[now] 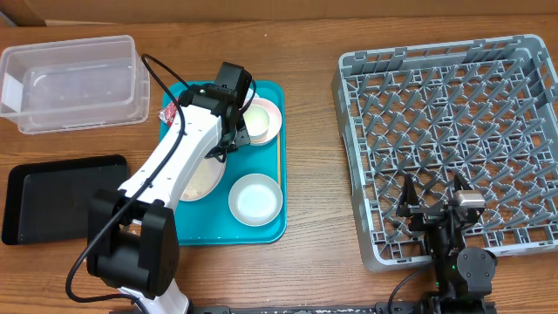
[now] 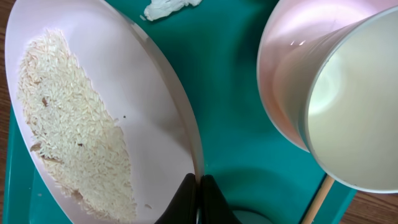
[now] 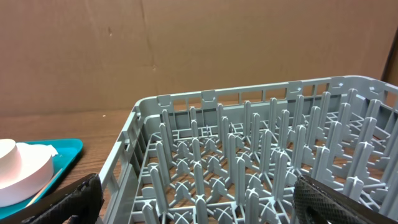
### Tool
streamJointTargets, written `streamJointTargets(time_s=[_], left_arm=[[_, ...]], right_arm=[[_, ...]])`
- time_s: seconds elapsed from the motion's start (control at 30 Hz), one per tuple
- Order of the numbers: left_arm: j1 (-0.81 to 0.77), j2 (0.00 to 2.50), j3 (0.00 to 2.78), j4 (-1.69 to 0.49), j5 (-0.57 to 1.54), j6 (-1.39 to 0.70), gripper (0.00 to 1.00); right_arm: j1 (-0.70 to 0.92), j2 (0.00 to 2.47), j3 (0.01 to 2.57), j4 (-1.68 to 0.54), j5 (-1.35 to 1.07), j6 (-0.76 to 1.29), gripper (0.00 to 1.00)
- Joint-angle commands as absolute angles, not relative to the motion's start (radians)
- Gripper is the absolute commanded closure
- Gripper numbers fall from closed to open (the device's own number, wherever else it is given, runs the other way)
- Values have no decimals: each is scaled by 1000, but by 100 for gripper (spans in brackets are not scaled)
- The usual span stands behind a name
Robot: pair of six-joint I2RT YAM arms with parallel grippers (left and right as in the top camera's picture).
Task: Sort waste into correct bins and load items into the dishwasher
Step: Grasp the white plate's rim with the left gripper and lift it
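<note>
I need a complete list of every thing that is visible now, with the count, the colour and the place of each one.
serving tray: 1, teal, centre-left of the table
plate: 1, pale pink, on the serving tray
rice crumbs: many, white, on the plate
pink bowl: 1, pink, far right of the serving tray
small cup: 1, white, inside the pink bowl
light grey bowl: 1, near right of the serving tray
wooden stick: 1, light brown, right side of the serving tray
napkin: 1, white, crumpled, on the serving tray
wrapper: 1, red, at the serving tray's far left edge
tub: 1, clear, far left
black tray: 1, near left
dish rack: 1, grey, right
left gripper: 1, black, closed on the plate's rim
right gripper: 1, black, open, over the dish rack's near edge
</note>
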State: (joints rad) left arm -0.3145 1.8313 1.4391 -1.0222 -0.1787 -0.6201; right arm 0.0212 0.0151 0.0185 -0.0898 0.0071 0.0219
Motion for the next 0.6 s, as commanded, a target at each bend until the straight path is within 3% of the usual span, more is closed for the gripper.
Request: streamJointTargets(time_s=[0.0, 0.57], left_arm=[[-316, 1834, 1454, -1026, -234, -632, 96], [-317, 1834, 1461, -1090, -298, -632, 96]], right_arm=[[27, 12, 8, -84, 13, 22, 0], [27, 12, 9, -84, 13, 22, 0]])
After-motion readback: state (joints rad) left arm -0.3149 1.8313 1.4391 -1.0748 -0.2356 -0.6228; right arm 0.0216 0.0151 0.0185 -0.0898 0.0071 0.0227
